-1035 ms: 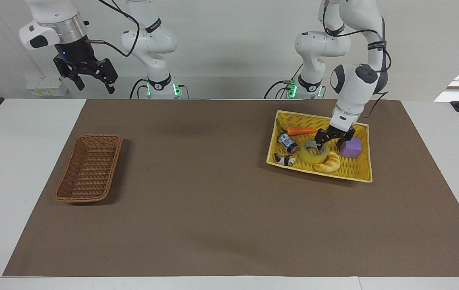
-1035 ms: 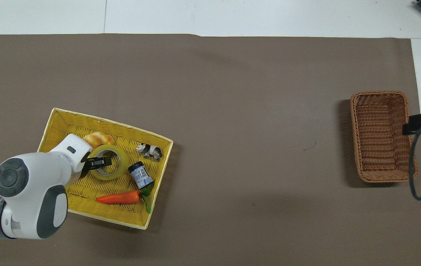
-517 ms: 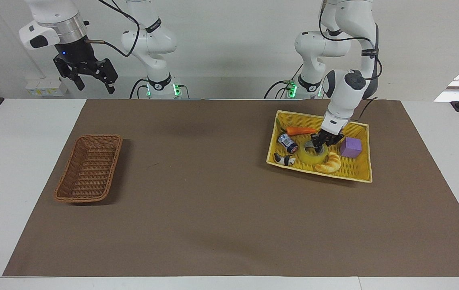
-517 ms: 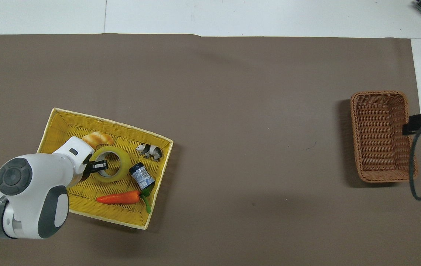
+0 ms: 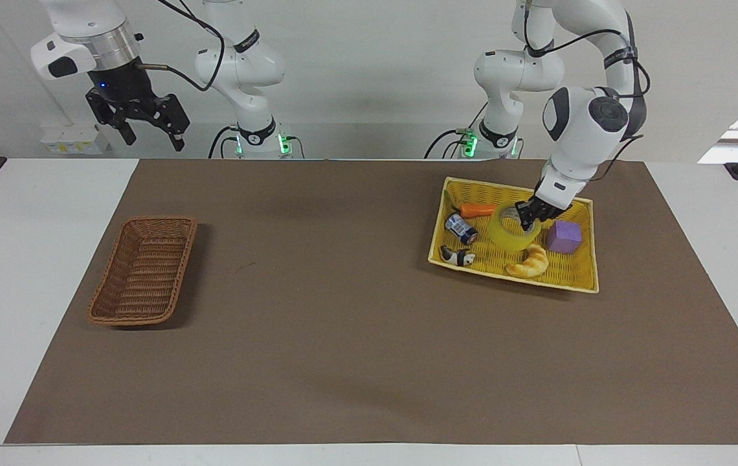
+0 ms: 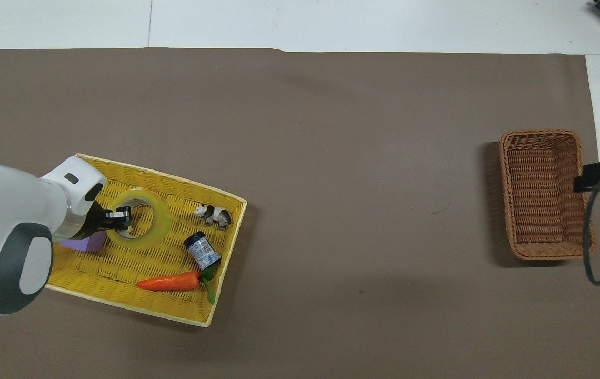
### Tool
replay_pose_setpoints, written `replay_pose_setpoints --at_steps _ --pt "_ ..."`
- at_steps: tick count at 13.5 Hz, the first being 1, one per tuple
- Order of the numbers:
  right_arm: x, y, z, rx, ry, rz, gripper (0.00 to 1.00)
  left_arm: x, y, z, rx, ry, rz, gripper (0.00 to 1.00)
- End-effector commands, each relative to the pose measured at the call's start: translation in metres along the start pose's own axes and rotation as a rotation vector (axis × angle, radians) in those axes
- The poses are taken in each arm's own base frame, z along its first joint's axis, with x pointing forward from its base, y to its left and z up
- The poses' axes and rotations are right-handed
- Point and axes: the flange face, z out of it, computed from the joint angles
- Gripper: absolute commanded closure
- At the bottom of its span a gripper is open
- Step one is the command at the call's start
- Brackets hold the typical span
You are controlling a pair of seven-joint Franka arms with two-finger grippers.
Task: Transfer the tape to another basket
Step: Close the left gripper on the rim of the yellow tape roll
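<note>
Over the yellow basket (image 5: pixel 579 279) near the counter's left-arm end, the left end effector (image 5: pixel 528 219) grips the tape (image 5: pixel 510 233), lifted. The right end effector (image 5: pixel 147 128) waits with fingers spread high above the counter's right-arm end, about midway front to back.

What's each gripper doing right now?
Left gripper: shut on the tape, lifted over the yellow basket.
Right gripper: open, waiting high over the counter's right-arm end.
</note>
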Motion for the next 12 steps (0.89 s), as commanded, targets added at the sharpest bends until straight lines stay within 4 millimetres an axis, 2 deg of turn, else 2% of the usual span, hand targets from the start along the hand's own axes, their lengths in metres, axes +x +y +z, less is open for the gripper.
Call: replay_pose_setpoints --at_steps 1,3,5,8,10,12 --pt "0.000 0.001 -0.003 0.006 0.002 -0.015 0.00 0.007 -0.002 -0.041 0.013 -0.021 -0.019 1.00" --pt "0.000 0.001 -0.003 0.006 0.002 -0.015 0.00 0.005 0.000 -0.042 0.014 -0.032 -0.042 1.00" --pt "0.000 0.001 -0.003 0.006 0.002 -0.015 0.00 0.002 0.013 -0.040 0.014 -0.034 -0.019 1.00" --pt "0.000 0.002 -0.003 0.006 0.002 -0.014 0.00 -0.021 0.077 -0.040 0.003 -0.032 0.108 1.00" --pt "0.000 0.001 -0.003 0.006 0.002 -0.015 0.00 -0.039 0.124 -0.042 -0.173 -0.080 0.102 1.00" --pt "0.000 0.002 -0.003 0.006 0.002 -0.014 0.00 -0.047 0.165 -0.054 -0.334 -0.060 0.091 1.00"
